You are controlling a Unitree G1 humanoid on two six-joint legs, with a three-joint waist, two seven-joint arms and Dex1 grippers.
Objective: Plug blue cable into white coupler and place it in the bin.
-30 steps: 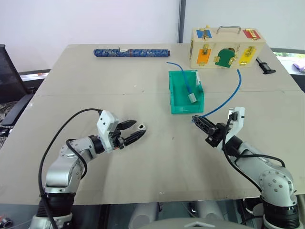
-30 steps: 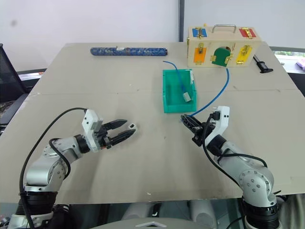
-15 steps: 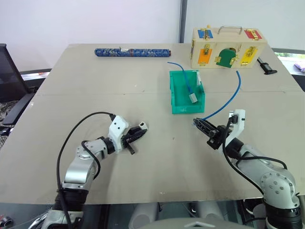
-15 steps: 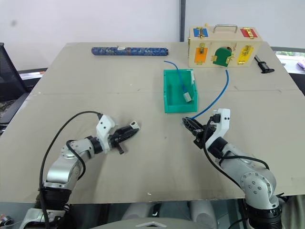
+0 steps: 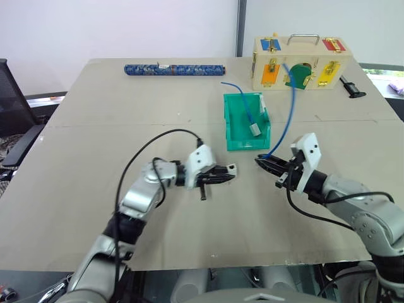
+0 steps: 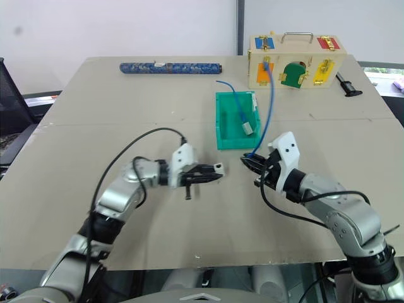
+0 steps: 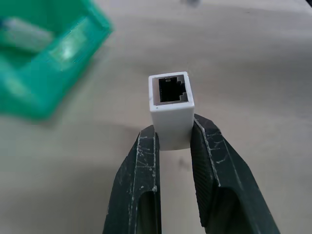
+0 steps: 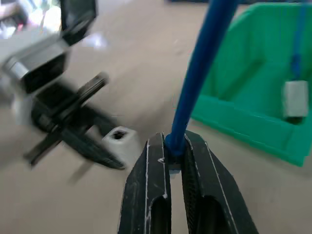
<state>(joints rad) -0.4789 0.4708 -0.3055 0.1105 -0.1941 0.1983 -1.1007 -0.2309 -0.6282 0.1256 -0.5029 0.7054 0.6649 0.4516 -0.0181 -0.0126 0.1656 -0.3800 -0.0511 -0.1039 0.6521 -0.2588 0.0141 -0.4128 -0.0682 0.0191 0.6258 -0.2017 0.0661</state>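
We find the left gripper (image 5: 228,171) clamped on the white coupler (image 5: 231,169), holding it above the table (image 5: 95,126), well in front of the bin (image 5: 245,122). In the left wrist view the coupler (image 7: 170,108) sits pinched between the two black fingers (image 7: 142,165), its dark socket facing up towards the wrist camera and unobstructed.

The right gripper (image 5: 265,162) is closed on the blue cable (image 5: 289,107) close to its plug end. In the right wrist view the cable (image 8: 200,73) rises from between the fingertips (image 8: 157,161); a small light-grey bit of the plug tip shows between them. From the grip the cable arcs up and back over the table towards the wooden box (image 5: 300,64) with coloured doors at the far edge.

The two grippers face each other with a clear gap between them; coupler and cable end are near but not touching.

The bin stands on the table just beyond the right gripper. Inside it lies a second blue cable (image 5: 243,101) ending in a grey block (image 5: 254,129).

A dark blue patterned roll (image 5: 174,69) lies along the far edge, well apart from the work. A small black tool (image 5: 351,88) lies to the right of the wooden box.
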